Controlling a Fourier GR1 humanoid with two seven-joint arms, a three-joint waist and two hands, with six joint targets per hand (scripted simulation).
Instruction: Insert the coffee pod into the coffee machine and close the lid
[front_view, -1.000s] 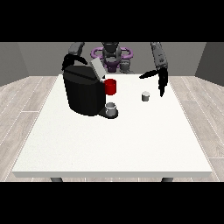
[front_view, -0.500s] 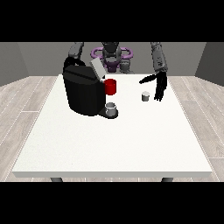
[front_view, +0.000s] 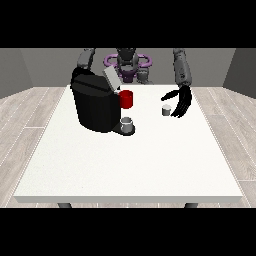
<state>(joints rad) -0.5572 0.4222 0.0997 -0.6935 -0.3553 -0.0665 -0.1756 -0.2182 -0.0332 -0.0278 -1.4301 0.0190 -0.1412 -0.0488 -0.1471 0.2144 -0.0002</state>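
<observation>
Hovering just beside the small grey cylindrical coffee pod (front_view: 166, 110), the black hand at the view's right (front_view: 180, 100) is hanging with its fingers spread and pointing down toward the table, thumb reaching out toward the pod, and I am not seeing it holding anything. From my seat I am reading the pod as standing upright on the large white table (front_view: 135, 165), apart from the fingers, though the gap is narrow. Well to the view's left of it, the bulky black coffee machine (front_view: 95, 102) is sitting on the table with its grey lid (front_view: 111, 78) tilted up and open. A red cylindrical part (front_view: 126, 99) is showing at the machine's front, and a small grey cup (front_view: 127, 124) is standing on the machine's base below it. Of the other hand, at the view's left, I am seeing only the grey arm (front_view: 86, 59) and part of the black hand behind the machine, so I cannot tell how its fingers lie.
</observation>
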